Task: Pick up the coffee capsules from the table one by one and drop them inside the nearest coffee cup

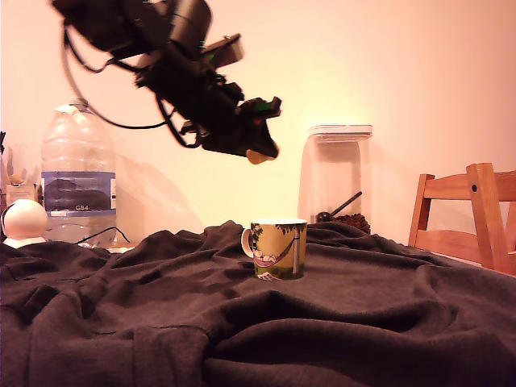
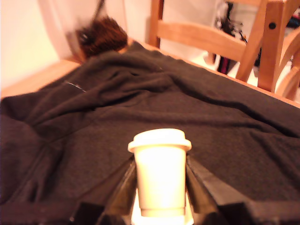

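Note:
High above the table (image 1: 363, 306), my gripper (image 1: 260, 151) is shut on a pale cream coffee capsule (image 1: 258, 155), up and slightly to the exterior view's left of the coffee cup (image 1: 278, 249). In the wrist view the capsule (image 2: 160, 176) sits between the two dark fingers (image 2: 124, 187), its flared rim pointing away from the camera. The yellow-green coffee cup with a white handle stands upright on the dark rumpled cloth. It is out of the wrist view. No other capsules show on the cloth.
A large water bottle (image 1: 78, 173) and a white ball-shaped object (image 1: 25, 222) stand at the exterior view's left. A clear lidded jar (image 1: 336, 179) with dark grounds stands behind the cup. A light wooden chair (image 1: 472, 214) is at the right edge.

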Available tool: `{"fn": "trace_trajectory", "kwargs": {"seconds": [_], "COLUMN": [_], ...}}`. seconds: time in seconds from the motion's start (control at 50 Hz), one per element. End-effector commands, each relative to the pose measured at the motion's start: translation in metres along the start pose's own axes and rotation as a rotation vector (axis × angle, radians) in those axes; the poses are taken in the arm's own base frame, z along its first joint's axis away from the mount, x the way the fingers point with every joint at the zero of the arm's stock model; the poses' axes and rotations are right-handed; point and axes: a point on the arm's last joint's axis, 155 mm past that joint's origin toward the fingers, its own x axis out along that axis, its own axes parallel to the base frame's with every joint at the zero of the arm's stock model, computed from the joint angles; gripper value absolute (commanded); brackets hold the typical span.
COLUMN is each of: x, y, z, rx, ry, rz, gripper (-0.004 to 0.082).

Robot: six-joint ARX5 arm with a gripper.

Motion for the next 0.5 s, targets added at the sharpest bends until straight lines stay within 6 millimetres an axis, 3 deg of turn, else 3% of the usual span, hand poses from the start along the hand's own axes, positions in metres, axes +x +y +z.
{"fn": "trace_trajectory", "kwargs": {"seconds": [0.0,0.48], "x": [0.013,0.046], "y": [0.002,0.006], "z": [-0.01,-0.048], "rx": [-0.012,-0.069], "ry": [0.037,0.257], "rz": [-0.01,-0.06], "gripper": [0.0214,0.0214]}}
